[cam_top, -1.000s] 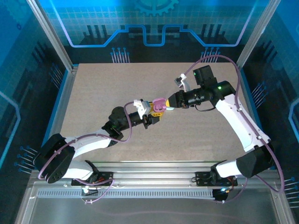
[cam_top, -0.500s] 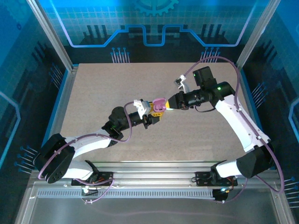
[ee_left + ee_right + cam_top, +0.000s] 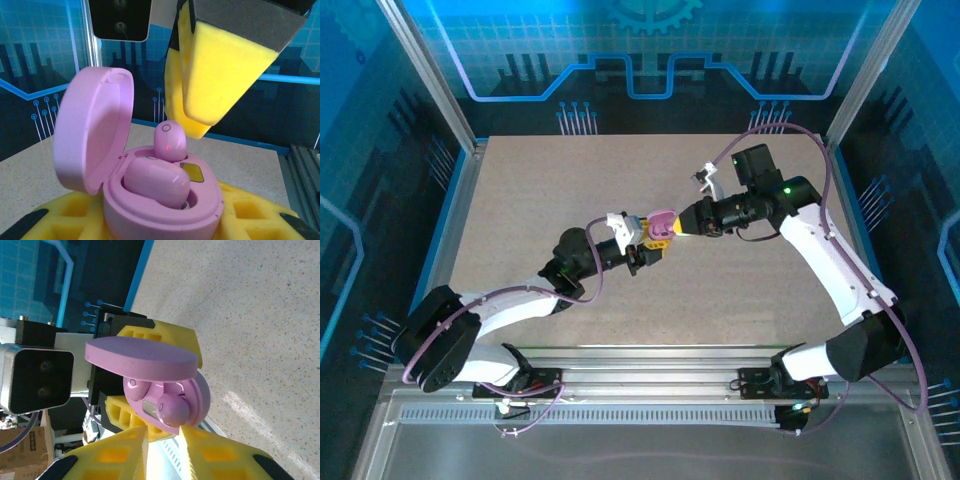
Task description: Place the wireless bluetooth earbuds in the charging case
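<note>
Pink and open, the case (image 3: pixel 663 218) is held off the table (image 3: pixel 540 180) in the overhead view. The left gripper (image 3: pixel 657 238) clamps it so its wells face the right gripper (image 3: pixel 679 229), which meets it tip to tip. From the left wrist, the case sits gripped between that arm's yellow pads (image 3: pixel 70 212), with the lid (image 3: pixel 92 135) thrown back out of the way. One earbud (image 3: pixel 156 181) lies seated in its well, while the other earbud (image 3: pixel 170 141) stands tilted in the neighbouring well, its top near the right gripper's yellow fingers (image 3: pixel 220 75). From the right wrist, those fingers stand nearly together with nothing pinched between their tips, and the other earbud just beyond them in its well. A skewed entry looks the likely snag.
</note>
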Robot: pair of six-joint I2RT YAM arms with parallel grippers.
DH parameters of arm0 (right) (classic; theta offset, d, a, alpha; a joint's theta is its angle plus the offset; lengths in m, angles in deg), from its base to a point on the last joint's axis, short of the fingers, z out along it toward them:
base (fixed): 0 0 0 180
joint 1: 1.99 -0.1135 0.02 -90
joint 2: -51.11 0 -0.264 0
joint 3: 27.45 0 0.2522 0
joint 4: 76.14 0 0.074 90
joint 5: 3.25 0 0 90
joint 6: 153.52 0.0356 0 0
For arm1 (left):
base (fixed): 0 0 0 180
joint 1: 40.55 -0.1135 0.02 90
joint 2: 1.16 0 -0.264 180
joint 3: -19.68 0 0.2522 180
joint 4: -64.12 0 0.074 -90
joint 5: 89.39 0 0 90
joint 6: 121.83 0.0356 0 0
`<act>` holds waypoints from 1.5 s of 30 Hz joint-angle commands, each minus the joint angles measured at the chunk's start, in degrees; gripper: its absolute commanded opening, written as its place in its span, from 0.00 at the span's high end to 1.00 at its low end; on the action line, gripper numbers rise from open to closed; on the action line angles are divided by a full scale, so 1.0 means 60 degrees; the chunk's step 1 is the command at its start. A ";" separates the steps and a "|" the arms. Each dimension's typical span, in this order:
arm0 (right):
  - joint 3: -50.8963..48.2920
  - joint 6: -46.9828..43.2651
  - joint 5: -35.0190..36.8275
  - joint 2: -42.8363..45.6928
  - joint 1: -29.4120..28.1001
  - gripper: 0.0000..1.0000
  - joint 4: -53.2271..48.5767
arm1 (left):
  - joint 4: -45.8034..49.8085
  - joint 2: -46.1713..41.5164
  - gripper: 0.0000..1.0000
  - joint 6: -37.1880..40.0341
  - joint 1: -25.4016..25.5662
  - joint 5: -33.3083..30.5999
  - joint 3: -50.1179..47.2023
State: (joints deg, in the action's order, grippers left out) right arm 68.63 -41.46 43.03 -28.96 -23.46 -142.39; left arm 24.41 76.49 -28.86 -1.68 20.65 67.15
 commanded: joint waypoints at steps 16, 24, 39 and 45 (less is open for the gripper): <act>0.0208 0.0091 0.0175 -0.0336 -0.0204 0.74 0.0165 | -0.0477 0.0023 0.69 -0.0025 0.0086 0.0455 0.0284; 0.0565 -0.0318 0.0226 -0.0620 -0.0200 0.71 -0.0157 | -0.0398 -0.0036 0.69 -0.0040 0.0091 0.0560 0.0299; 0.0944 -0.0623 0.0105 -0.0710 -0.0195 0.71 -0.0458 | -0.0347 -0.0065 0.69 -0.0047 0.0097 0.0595 0.0328; 0.0848 -0.0807 0.0009 -0.0616 -0.0215 0.70 -0.0655 | -0.0379 -0.0022 0.69 -0.0054 0.0084 0.0499 0.0343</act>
State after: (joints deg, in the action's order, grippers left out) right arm 72.31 -44.67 44.34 -32.81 -23.74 -144.03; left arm 24.78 76.58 -28.89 -1.59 22.59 67.17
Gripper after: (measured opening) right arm 0.296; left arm 0.382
